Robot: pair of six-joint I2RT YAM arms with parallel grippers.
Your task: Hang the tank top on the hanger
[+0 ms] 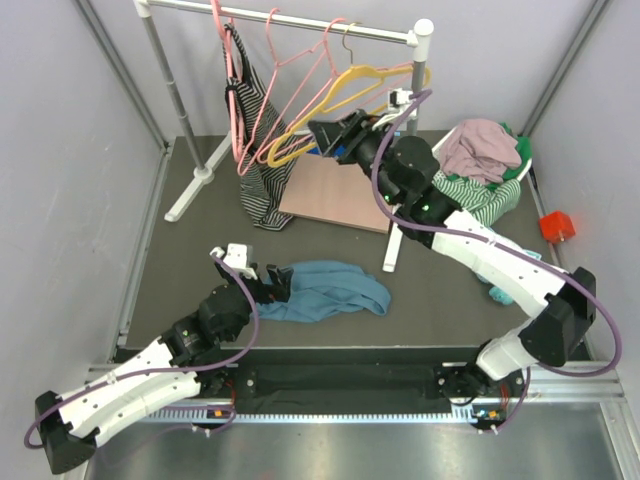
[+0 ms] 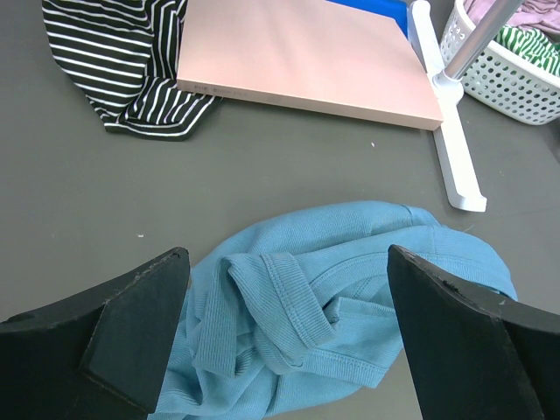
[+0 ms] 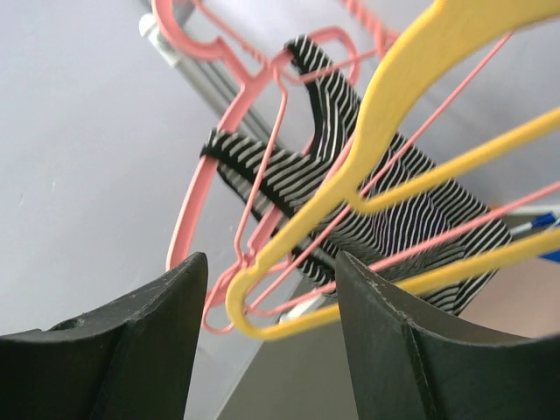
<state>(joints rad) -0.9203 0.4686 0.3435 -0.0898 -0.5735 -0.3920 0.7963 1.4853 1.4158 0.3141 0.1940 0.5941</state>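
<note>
Striped garment [image 1: 255,170] hung on rack [image 1: 300,23], pink hangers [image 3: 186,203]; peach board [image 1: 335,190] — basket [image 2: 507,83] right

My left arm [image 1: 150,372] lies low, reaching forward and a little to the right from its base with the elbow bent. The left gripper [image 1: 276,284] is pitched downward, and on its wrist camera I see both fingers [image 2: 131,324] spread wide. My right arm [image 1: 500,262] stretches far forward and leftward, raised, with the right gripper [image 1: 327,135] tilted upward. Its fingers [image 3: 131,350] stand apart, perhaps short of full spread.

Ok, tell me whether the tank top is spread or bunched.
Bunched: the tank top lies crumpled in overlapping folds on the table.
</note>
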